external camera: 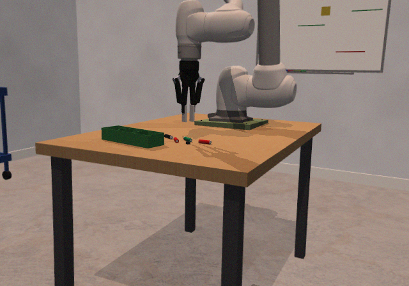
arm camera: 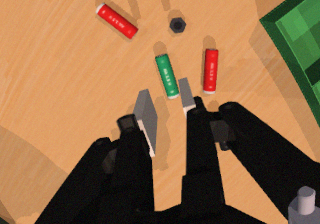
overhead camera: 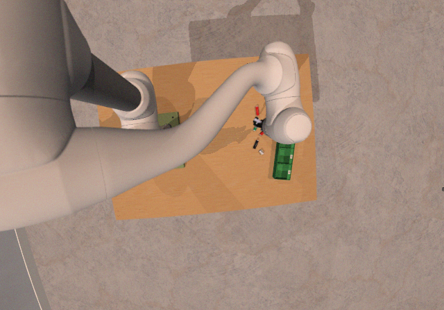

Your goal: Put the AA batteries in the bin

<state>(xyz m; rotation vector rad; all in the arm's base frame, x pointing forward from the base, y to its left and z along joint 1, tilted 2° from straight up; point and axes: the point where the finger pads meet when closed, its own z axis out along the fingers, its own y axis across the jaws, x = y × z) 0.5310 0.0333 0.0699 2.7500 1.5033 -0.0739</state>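
My gripper (external camera: pixel 188 121) (arm camera: pixel 167 98) is slightly open and empty, above the table. In the wrist view its tips are near a green AA battery (arm camera: pixel 167 76) (external camera: pixel 187 139) (overhead camera: pixel 254 128), which lies on the table below. A red AA battery (arm camera: pixel 211 71) (external camera: pixel 176 139) (overhead camera: pixel 261 133) lies between it and the green bins. Another red AA battery (arm camera: pixel 117 21) (external camera: pixel 204 141) (overhead camera: pixel 257 110) lies farther from the bins. A black battery (overhead camera: pixel 255 143) (external camera: pixel 168 136) lies near them. The bin marked H (overhead camera: pixel 282 172) is the lower end compartment in the top view; no battery shows in it.
A dark hex nut (arm camera: pixel 177 25) (external camera: pixel 188 143) lies near the green battery. A small whitish piece (overhead camera: pixel 261 152) lies beside the black battery. The arm hides part of the bin row (external camera: pixel 131 138) in the top view. The green base plate (external camera: pixel 227 124) stands behind.
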